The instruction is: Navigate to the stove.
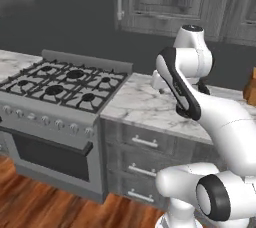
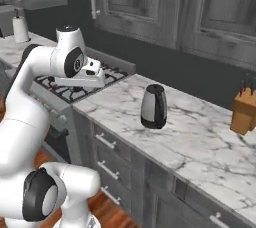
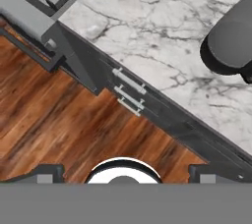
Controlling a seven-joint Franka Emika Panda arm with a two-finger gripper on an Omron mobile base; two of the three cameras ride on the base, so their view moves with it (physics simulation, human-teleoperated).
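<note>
Six burners: the stove (image 1: 60, 89) sits left of us — we drive left, squaring up.
Tool (image 3: 123, 176): open, empty.

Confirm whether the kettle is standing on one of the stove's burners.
No: the kettle stands on the marble counter, right of the stove, clear of its grates.

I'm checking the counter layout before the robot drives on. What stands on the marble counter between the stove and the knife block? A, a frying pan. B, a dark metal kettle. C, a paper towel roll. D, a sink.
B: in the right base view a dark metal kettle stands upright on the marble counter, with the stove to its left and the knife block to its right.
</note>
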